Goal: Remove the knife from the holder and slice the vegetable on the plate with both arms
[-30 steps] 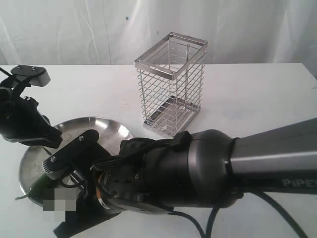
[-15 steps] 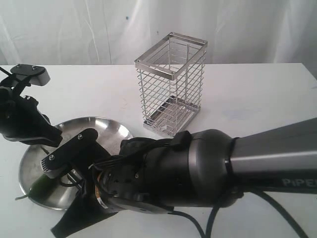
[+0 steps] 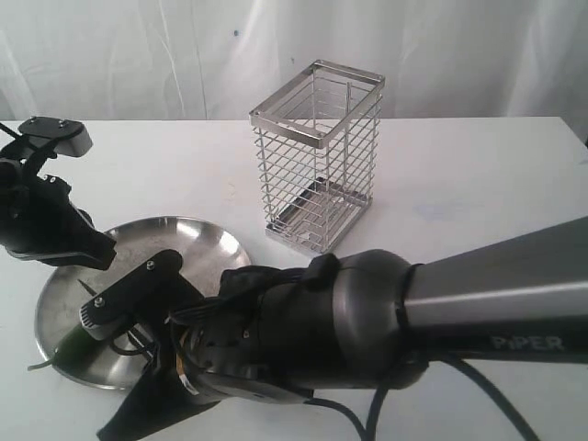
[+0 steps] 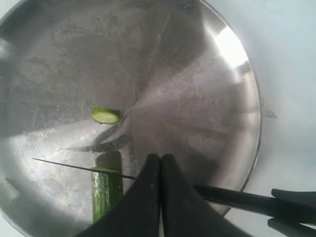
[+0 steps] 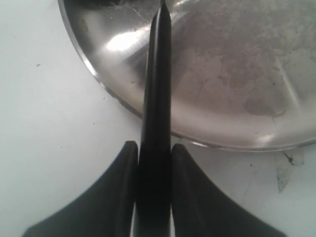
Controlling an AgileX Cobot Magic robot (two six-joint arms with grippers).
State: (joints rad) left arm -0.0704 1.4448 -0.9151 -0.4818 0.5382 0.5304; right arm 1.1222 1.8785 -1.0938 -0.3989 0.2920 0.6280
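Right gripper (image 5: 154, 146): part-way closed, pinching the black handle of the slim dark-bladed knife (image 5: 157, 74) between two black fingers (image 5: 126, 192), with contact on both sides. Points the blade in over the rim of the wide round brushed-steel plate (image 5: 237, 74).

Left gripper (image 4: 160, 160): fully closed, fingertips pressed together, nothing between them. Hangs over the plate (image 4: 187, 74), tips well above the small glossy green cucumber (image 4: 106, 192). Contact with the cucumber: none.

In the left wrist view: knife (image 4: 237, 200) seen edge-on, its thin blade set across the cucumber near the cut end, the handle running off the plate rim toward the right gripper's dark fingers (image 4: 294, 210). Small pale-green round slice (image 4: 105, 115) flat on the plate, apart from the cucumber, toward the plate's middle.

In the exterior view: bulky dark right arm (image 3: 367, 322) reaching across low in front, covering the near side of the plate (image 3: 197, 241). Black left arm (image 3: 41, 225) over the plate's far-left rim. Only a sliver of the cucumber (image 3: 69, 344) visible at the plate's near-left edge. Tall rectangular chrome wire holder (image 3: 317, 156) upright on the white table (image 3: 459, 184), behind the plate and apart from it.
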